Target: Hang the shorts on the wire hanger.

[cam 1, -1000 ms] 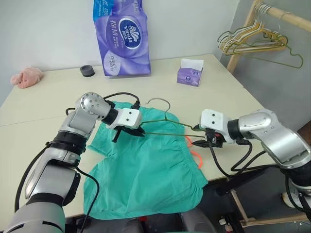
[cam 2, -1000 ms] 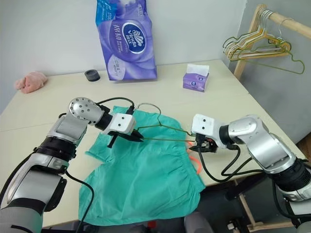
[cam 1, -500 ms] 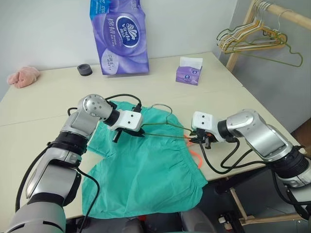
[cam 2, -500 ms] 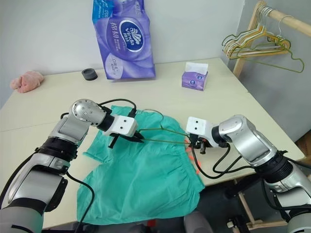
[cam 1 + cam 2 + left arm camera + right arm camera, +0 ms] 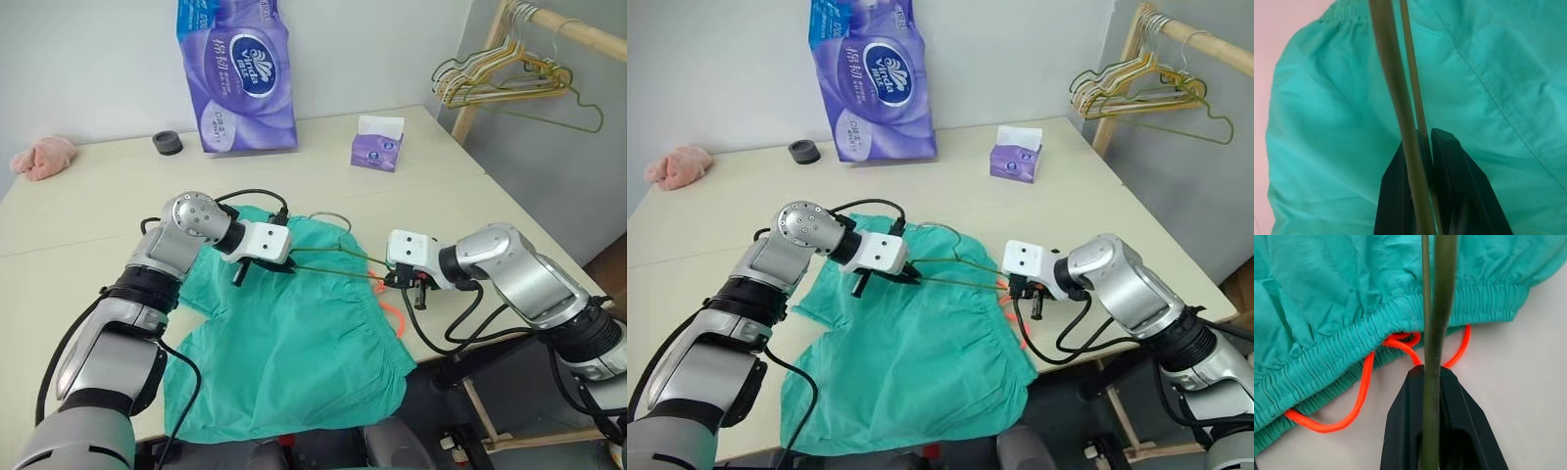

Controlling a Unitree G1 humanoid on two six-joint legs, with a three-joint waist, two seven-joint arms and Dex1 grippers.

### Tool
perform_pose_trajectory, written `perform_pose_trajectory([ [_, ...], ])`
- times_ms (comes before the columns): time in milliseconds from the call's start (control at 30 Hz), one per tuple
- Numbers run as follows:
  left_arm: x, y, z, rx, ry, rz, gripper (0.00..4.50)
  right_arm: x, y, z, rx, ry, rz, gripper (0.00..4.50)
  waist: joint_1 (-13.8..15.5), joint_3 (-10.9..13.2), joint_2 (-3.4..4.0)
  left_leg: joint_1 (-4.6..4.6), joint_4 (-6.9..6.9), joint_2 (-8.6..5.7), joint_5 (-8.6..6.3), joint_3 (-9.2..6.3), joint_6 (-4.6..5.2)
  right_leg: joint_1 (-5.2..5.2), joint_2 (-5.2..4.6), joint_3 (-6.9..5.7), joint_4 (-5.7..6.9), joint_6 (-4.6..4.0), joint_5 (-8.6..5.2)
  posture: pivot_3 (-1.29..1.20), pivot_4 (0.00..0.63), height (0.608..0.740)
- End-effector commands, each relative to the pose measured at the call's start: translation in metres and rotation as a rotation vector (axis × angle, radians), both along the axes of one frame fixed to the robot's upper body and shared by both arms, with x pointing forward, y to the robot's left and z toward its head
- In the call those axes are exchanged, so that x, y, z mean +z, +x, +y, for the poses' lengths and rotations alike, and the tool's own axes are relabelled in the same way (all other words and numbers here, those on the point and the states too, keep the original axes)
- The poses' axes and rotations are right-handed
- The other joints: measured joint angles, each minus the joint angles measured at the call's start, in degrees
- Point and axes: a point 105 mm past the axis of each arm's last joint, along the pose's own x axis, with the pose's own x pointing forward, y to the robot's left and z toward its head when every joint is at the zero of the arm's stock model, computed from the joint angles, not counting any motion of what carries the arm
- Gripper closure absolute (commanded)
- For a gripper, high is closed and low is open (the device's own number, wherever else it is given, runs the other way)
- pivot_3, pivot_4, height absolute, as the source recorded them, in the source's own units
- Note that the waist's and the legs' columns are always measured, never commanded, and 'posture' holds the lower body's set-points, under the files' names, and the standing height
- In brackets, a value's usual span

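Note:
The teal-green shorts [image 5: 294, 343] lie spread flat on the table, their lower part reaching the front edge. The elastic waistband faces my right arm, and the orange drawstring [image 5: 1364, 387] trails out from it. The thin wire hanger [image 5: 338, 273] lies across the upper part of the shorts, hook pointing away from me. My left gripper [image 5: 290, 266] is shut on the hanger's left end, over the cloth [image 5: 1327, 98]. My right gripper [image 5: 389, 279] is shut on its right end, just beyond the waistband [image 5: 1352, 340], with the wire [image 5: 1437, 308] running out between the fingers.
A tall purple tissue pack [image 5: 235, 73], a small purple tissue box [image 5: 377, 147], a black round object [image 5: 168, 143] and a pink cloth lump [image 5: 44, 157] stand along the table's back. A wooden rail [image 5: 578, 34] at the right carries a bundle of hangers [image 5: 500, 83].
My right gripper, open beside the hanger's right end a second ago, has shut on it. The left gripper has kept its hold. The camera has shifted slightly.

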Motion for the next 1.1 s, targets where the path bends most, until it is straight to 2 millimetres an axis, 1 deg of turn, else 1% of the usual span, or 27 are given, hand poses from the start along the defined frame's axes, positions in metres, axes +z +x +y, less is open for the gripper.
perform_pose_trajectory([
  [33,0.028,0.004,-0.002,0.036,-0.121,-0.035,3.29,0.005,-0.001,-0.001,-0.017,0.028,-0.012,4.5,-0.2,0.0,0.0,-0.01,0.02,0.01,0.0,-0.01,0.0,0.0,0.0,-0.02,0.0,0.0,0.0,-0.22,0.066,0.74],
  [133,0.029,0.004,-0.002,0.04,-0.13,-0.041,2.4,0.006,-0.001,-0.001,-0.029,0.044,-0.01,4.5,-0.4,0.0,0.0,0.0,0.02,0.0,0.0,-0.02,0.0,-0.01,0.0,0.01,0.04,0.0,0.0,-0.22,0.066,0.74],
  [200,0.032,0.003,0.001,0.057,-0.158,-0.03,1.82,0.006,0.0,-0.005,-0.052,0.056,-0.009,4.5,-0.4,0.0,0.0,0.0,0.02,0.0,0.0,-0.05,0.0,-0.01,0.0,0.01,0.05,0.0,0.0,-0.22,0.065,0.74],
  [267,0.037,0.005,0.007,0.088,-0.182,-0.021,1.82,0.006,0.0,-0.009,-0.071,0.063,-0.008,4.5,-0.4,0.0,0.0,0.0,0.03,0.0,0.0,-0.08,0.0,-0.01,0.0,0.01,0.06,0.0,0.0,-0.22,0.065,0.74],
  [400,0.059,0.025,0.024,0.246,-0.297,-0.051,1.82,0.01,-0.001,-0.022,-0.14,0.103,0.011,4.5,-0.3,0.0,0.0,-0.01,0.07,-0.01,0.0,-0.12,0.0,-0.01,0.0,-0.01,0.08,0.0,0.0,-0.22,0.065,0.74],
  [467,0.07,0.035,0.035,0.326,-0.362,-0.069,1.82,0.013,-0.003,-0.032,-0.186,0.135,0.034,4.5,-0.2,0.0,0.0,-0.09,0.19,-0.02,-0.01,-0.11,0.01,-0.01,0.0,-0.07,0.08,0.0,0.0,-0.21,0.066,0.74],
  [500,0.074,0.039,0.042,0.37,-0.392,-0.072,1.82,0.014,-0.008,-0.041,-0.223,0.163,0.066,4.5,-0.1,0.0,0.0,-0.13,0.23,-0.04,-0.01,-0.11,0.01,-0.01,0.0,-0.07,0.08,0.01,-0.01,-0.21,0.066,0.74],
  [567,0.077,0.044,0.054,0.431,-0.431,-0.072,1.82,0.014,-0.017,-0.053,-0.291,0.212,0.122,4.5,0.0,0.0,0.0,-0.21,0.27,-0.04,-0.01,-0.11,0.02,-0.01,-0.03,-0.11,0.07,0.04,-0.02,-0.21,0.068,0.74],
  [633,0.068,0.041,0.055,0.424,-0.425,-0.044,1.82,0.005,-0.03,-0.061,-0.344,0.241,0.182,4.5,0.0,0.0,-0.01,-0.22,0.28,-0.06,-0.01,-0.11,0.02,-0.01,-0.04,-0.1,0.08,0.05,-0.03,-0.21,0.072,0.74],
  [767,0.044,0.027,0.045,0.358,-0.405,0.054,1.82,-0.013,-0.057,-0.063,-0.429,0.308,0.308,4.5,0.0,0.0,-0.01,-0.22,0.29,-0.04,-0.01,-0.08,0.02,-0.01,-0.04,-0.12,0.15,0.04,-0.03,-0.22,0.077,0.74],
  [867,0.021,0.007,0.035,0.279,-0.371,0.151,1.82,-0.026,-0.082,-0.062,-0.499,0.362,0.411,4.5,0.0,0.0,-0.01,-0.24,0.29,-0.03,-0.01,-0.06,0.02,-0.01,-0.02,-0.11,0.17,0.05,-0.04,-0.23,0.086,0.74],
  [933,0.014,-0.004,0.031,0.246,-0.368,0.206,1.82,-0.027,-0.088,-0.063,-0.539,0.391,0.429,4.5,0.0,0.0,-0.01,-0.24,0.3,-0.01,-0.01,-0.05,0.02,-0.01,-0.01,-0.09,0.2,0.06,-0.05,-0.23,0.088,0.74],
  [1000,0.01,-0.01,0.03,0.237,-0.367,0.231,1.82,-0.024,-0.093,-0.065,-0.564,0.425,0.439,4.5,0.0,0.0,-0.01,-0.22,0.33,-0.02,-0.01,0.01,0.01,-0.01,-0.01,-0.03,0.22,0.06,-0.05,-0.23,0.092,0.74],
  [1100,0.0,-0.014,0.03,0.243,-0.345,0.261,1.82,-0.019,-0.102,-0.077,-0.619,0.46,0.455,4.5,0.2,0.0,-0.01,-0.21,0.32,-0.07,-0.02,0.03,0.02,0.0,-0.01,-0.03,0.18,0.14,-0.1,-0.23,0.095,0.74],
])
